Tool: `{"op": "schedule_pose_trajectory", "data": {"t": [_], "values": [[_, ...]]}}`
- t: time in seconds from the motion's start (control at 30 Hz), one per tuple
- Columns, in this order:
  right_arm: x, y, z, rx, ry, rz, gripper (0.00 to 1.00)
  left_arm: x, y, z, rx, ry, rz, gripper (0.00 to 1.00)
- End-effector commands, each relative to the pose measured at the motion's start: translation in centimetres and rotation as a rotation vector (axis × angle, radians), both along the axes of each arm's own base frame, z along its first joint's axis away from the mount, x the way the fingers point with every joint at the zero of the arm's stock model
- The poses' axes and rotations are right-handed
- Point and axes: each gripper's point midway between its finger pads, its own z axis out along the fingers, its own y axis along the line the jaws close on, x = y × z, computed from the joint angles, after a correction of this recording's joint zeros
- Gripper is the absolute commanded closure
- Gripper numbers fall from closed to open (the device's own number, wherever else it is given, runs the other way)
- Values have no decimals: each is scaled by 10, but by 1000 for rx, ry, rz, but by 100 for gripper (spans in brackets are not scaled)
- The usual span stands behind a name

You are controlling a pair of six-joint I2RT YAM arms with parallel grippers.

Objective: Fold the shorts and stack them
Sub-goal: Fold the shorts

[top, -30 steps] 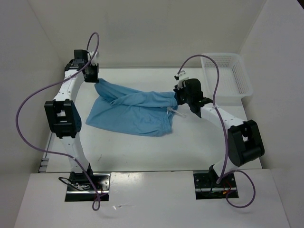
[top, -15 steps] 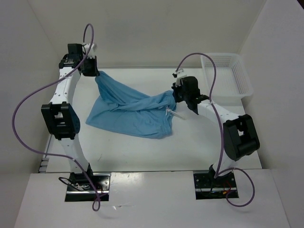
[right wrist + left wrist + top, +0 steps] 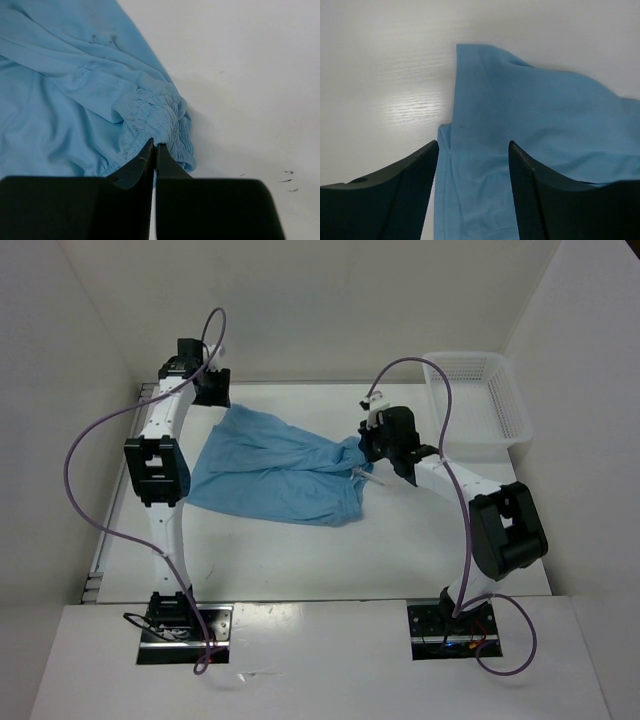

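Observation:
The light blue shorts [image 3: 275, 465] lie spread across the middle of the white table, leg ends to the left, gathered waistband to the right. My left gripper [image 3: 212, 390] hovers at the far left corner of the fabric, jaws open; in the left wrist view the shorts [image 3: 530, 135] lie flat on the table below the left gripper [image 3: 474, 147], nothing pinched. My right gripper [image 3: 368, 445] is shut on the bunched waistband [image 3: 160, 117], the right gripper [image 3: 154, 146] tips pinching the fabric. A white drawstring [image 3: 368, 478] trails beside it.
A white mesh basket [image 3: 478, 395] stands at the far right of the table. Purple cables loop above both arms. Walls enclose the table at the back and on both sides.
My left gripper opened and let go of the leg corner, which dropped flat onto the table. The left arm shifted right. The right gripper kept its hold on the waistband.

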Motion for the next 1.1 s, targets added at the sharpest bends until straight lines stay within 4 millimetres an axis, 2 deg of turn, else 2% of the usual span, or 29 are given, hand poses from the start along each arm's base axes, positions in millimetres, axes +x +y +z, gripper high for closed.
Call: {"op": "schedule_pose_trajectory", "data": {"t": [0.0, 0.13, 0.17, 0.27, 0.3, 0.33, 0.37, 0.4, 0.5, 0.67, 0.87, 0.93, 1.07], "values": [[0, 13, 32, 49, -84, 25, 100, -21, -2, 37, 19, -27, 4, 34], [-3, 14, 28, 56, -69, 29, 100, -54, 14, 22, 91, 31, 68, 32], [-5, 13, 24, 53, -61, 29, 100, -75, 19, -6, 114, 122, 82, 32], [-7, 12, 20, 56, -48, 24, 100, -112, 30, -37, 105, 254, 99, 46], [-7, 12, 20, 56, -48, 24, 100, -128, 31, -53, 91, 307, 98, 49], [-11, 15, 16, 53, -39, 33, 100, -136, 28, -62, 79, 336, 89, 54], [-11, 15, 16, 53, -39, 33, 100, -144, 31, -71, 67, 363, 94, 54], [-9, 16, 17, 57, -48, 34, 100, -154, 26, -81, 42, 397, 78, 55], [-9, 16, 17, 57, -48, 34, 100, -156, 12, -83, -24, 404, 40, 55], [-11, 15, 13, 46, -42, 38, 100, -157, 12, -101, -27, 437, 40, 54], [-12, 14, 11, 35, -38, 42, 100, -152, 1, -100, -87, 424, 6, 51], [-13, 14, 15, 39, -46, 42, 100, -157, 0, -111, -90, 467, 7, 51], [-12, 12, 15, 26, -53, 39, 100, -160, 2, -117, -80, 489, 14, 60]]}}
